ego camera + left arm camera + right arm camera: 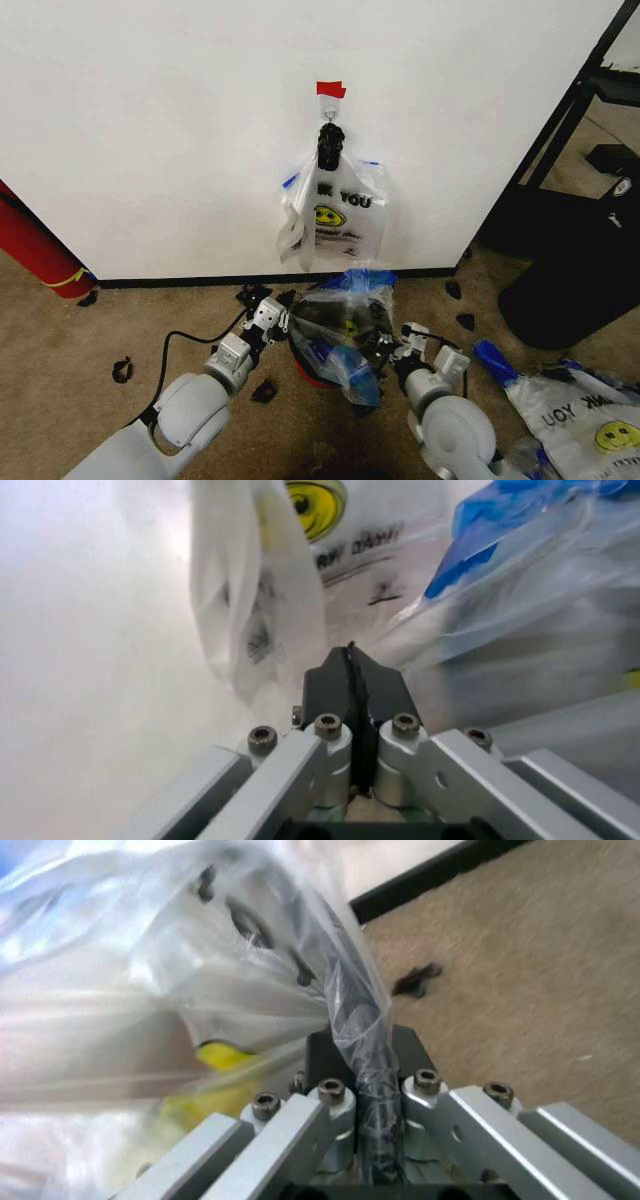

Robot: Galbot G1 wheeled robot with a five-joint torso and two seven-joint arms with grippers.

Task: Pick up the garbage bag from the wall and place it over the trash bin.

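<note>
The bag (345, 325) is held low over the bin (312, 372), just near of the wall (150, 120), stretched left-right between both grippers. Left gripper (352, 676) is pinched shut on its left edge, right gripper (368, 1054) clamped on a bunched rim. Thin, crinkly, floppy, probably slippery film, so edges are best gripped. Mouth seems to be facing up.

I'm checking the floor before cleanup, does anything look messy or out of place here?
Yes. Torn black scraps lie scattered on the carpet near the wall, and a white smiley-face bag lies loose on the floor at right.
</note>
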